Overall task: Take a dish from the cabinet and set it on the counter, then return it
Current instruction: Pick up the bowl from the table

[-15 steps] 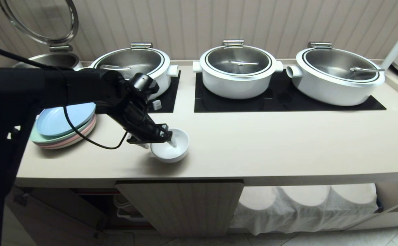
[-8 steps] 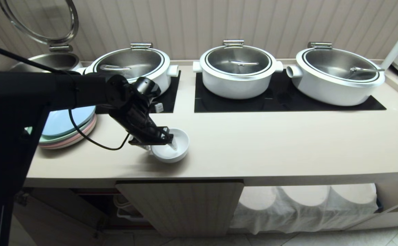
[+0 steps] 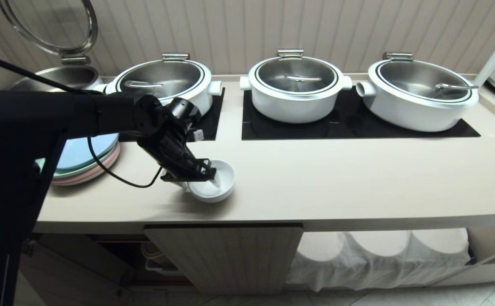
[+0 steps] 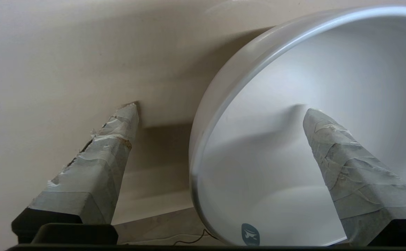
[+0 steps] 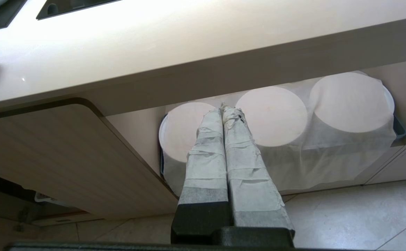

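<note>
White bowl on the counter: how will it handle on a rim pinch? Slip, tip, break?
The white bowl looks glazed and smooth, so the taped fingers of the left gripper may slip on its wall. It is rigid and probably ceramic, so likely to chip if dropped on the counter. A one-sided rim pinch, one finger inside and one outside, may tilt it when lifted.

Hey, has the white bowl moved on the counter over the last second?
No. The white bowl keeps its spot on the counter, the same gap from the black mat behind it. The open left pincer straddles its rim.
</note>
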### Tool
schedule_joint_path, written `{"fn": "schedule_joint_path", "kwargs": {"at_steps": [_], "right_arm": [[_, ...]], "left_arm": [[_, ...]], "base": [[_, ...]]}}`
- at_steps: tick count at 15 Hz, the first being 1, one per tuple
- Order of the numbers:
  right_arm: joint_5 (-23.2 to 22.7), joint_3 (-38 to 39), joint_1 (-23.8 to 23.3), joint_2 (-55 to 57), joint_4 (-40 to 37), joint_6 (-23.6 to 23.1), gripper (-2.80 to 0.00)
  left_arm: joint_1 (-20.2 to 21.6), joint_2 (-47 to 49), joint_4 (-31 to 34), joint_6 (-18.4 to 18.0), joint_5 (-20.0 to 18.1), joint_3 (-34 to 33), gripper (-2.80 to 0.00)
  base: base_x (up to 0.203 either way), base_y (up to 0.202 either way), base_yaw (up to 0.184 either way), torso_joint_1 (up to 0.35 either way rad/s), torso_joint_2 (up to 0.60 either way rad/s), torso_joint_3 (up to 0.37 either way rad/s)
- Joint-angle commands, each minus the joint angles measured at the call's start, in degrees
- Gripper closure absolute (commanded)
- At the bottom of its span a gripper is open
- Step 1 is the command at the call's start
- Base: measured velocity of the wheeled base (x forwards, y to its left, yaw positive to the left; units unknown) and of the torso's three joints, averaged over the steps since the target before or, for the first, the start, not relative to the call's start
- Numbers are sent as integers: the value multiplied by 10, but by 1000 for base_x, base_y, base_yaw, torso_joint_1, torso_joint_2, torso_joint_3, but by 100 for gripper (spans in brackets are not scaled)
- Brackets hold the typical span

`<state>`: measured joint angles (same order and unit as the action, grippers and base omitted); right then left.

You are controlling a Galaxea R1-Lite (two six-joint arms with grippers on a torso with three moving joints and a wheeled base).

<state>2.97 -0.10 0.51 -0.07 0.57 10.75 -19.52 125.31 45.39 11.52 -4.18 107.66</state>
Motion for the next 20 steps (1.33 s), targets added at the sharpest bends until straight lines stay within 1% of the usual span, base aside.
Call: {"fn": "schedule_joint_path", "kwargs": {"at_steps": [1, 3, 4, 20], "right_arm": [[0, 0, 1, 1, 0, 1, 0], [0, 0, 0, 1, 0, 1, 0], [0, 0, 0, 1, 0, 1, 0], [0, 0, 0, 1, 0, 1, 0]], "left_arm": [[0, -1, 2, 1, 0, -1, -280], [-1, -1, 2, 1, 0, -1, -280], [0, -1, 2, 0, -1, -1, 0], [0, -18, 6, 9, -2, -7, 0]], "base": [[0, 0, 0, 0, 0, 0], [0, 0, 0, 0, 0, 0], [0, 0, 0, 0, 0, 0], [0, 0, 0, 0, 0, 0]]}}
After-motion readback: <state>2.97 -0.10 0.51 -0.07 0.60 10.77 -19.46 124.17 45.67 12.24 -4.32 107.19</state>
